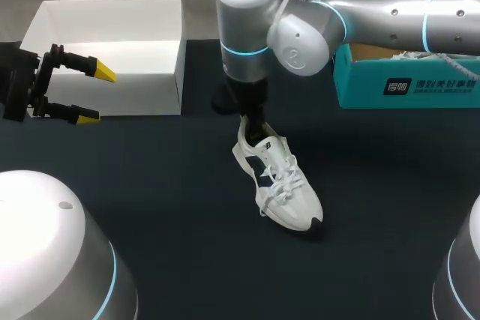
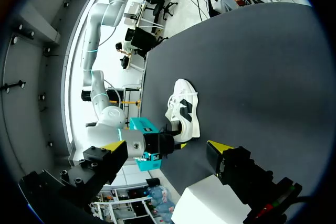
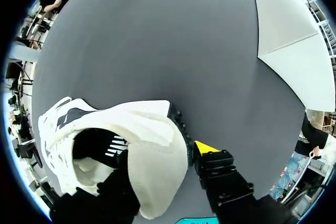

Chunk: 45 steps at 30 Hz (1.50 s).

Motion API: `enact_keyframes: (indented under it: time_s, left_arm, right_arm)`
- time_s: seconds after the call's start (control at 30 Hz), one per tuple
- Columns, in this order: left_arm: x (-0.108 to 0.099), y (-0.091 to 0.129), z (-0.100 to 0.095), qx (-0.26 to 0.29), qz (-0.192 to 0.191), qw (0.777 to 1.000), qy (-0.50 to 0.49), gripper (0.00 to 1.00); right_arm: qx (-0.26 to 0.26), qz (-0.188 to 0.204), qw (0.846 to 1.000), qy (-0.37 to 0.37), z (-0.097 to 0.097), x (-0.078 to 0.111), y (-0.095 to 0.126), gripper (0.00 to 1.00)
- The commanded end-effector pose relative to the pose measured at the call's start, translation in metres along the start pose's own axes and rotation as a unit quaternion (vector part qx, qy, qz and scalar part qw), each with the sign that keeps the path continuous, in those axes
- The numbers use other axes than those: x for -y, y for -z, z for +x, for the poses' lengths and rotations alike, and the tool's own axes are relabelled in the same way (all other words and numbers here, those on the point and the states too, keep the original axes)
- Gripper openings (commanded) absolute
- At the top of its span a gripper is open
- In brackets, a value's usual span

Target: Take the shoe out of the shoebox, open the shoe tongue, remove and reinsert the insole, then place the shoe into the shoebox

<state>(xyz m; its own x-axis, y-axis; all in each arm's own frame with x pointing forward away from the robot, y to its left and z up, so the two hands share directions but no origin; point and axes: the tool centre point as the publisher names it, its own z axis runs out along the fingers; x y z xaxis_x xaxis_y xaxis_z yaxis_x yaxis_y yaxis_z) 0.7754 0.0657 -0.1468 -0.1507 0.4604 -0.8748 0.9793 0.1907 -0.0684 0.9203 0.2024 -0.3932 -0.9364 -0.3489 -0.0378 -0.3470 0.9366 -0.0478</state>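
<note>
— Shoe (image 1: 279, 185), where is it?
— On the dark table (image 1: 165, 200), near the middle.
— Right gripper (image 3: 163, 158)?
— Closed on the heel, one finger inside the shoe, one outside.
— Left gripper (image 1: 97, 95)?
— Fingers wide apart, holding nothing, over the white box (image 1: 127, 58)

The table (image 1: 150, 215) has a dark matt top, cloth-like and without shine. The shoe (image 1: 289, 192) looks like white woven cloth with smooth dark panels, cord laces and a pale matt heel lining. The white box (image 1: 142, 95) is plain matt cardboard. The teal box (image 1: 360, 84) is cardboard with a slight sheen. The right arm (image 1: 375, 16) is smooth satin silver, metal by its look. The left gripper (image 1: 97, 95) is matt black, its 2 tips smooth yellow.
</note>
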Motion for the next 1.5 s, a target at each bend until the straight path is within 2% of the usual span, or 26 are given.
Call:
enact_keyframes:
  time_s: [0.03,0.1,0.23,0.37,0.7,0.9,1.17,1.5]
  left_arm:
    - [0.0,0.0,-0.001,-0.002,0.0,1.0,0.0,1.0]
    - [0.0,0.0,-0.001,-0.002,0.0,1.0,0.0,1.0]
    - [0.0,0.0,-0.001,-0.002,0.0,1.0,0.0,1.0]
    - [0.0,0.0,-0.001,-0.002,0.0,1.0,0.0,1.0]
    - [0.0,0.0,-0.001,-0.002,0.0,1.0,0.0,1.0]
    - [0.0,0.0,-0.001,-0.002,0.0,1.0,0.0,1.0]
    - [0.0,0.0,-0.001,-0.002,0.0,1.0,0.0,1.0]
    - [0.0,0.0,-0.001,-0.002,0.0,1.0,0.0,1.0]
  right_arm:
    - [-0.016,0.003,1.0,-0.01,0.006,0.005,0.011,0.0]
    - [-0.018,-0.008,1.0,-0.011,0.01,0.008,0.021,0.0]
    - [-0.024,-0.002,1.0,-0.005,0.015,0.014,0.047,0.0]
    - [-0.004,0.002,1.0,0.002,0.016,0.023,0.085,0.0]
    - [0.017,0.01,1.0,0.008,0.002,0.05,0.177,0.0]
    - [0.03,0.016,0.999,0.028,-0.003,0.061,0.214,0.0]
    - [0.056,0.024,0.997,0.051,-0.004,0.066,0.249,0.0]
    - [0.058,0.011,0.997,0.046,-0.002,0.062,0.252,0.0]
